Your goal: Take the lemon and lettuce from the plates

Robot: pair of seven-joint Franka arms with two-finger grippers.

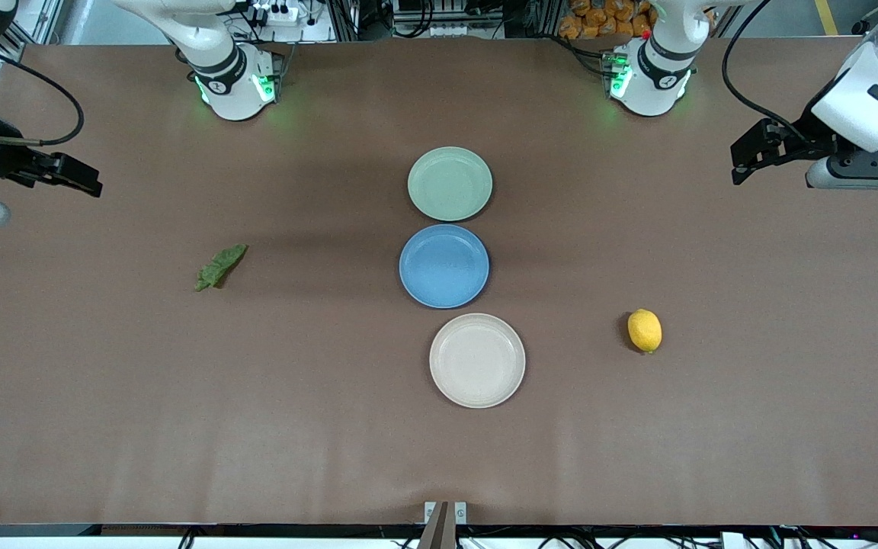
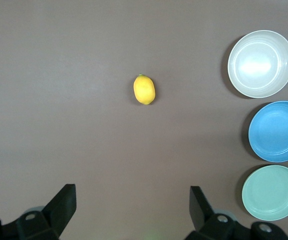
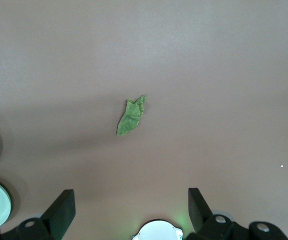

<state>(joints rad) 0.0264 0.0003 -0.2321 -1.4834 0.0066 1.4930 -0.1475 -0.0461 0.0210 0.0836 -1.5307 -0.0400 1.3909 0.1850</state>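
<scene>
The lemon lies on the bare table toward the left arm's end, beside the beige-cream plate; it also shows in the left wrist view. The lettuce lies on the bare table toward the right arm's end; it also shows in the right wrist view. The mint green plate and the beige-cream plate hold nothing. My left gripper is open and empty, high over the table's left-arm end. My right gripper is open and empty, high over the right-arm end.
A blue plate sits between the mint and beige-cream plates, in a row down the table's middle. The right arm's base and the left arm's base stand at the table's edge farthest from the front camera.
</scene>
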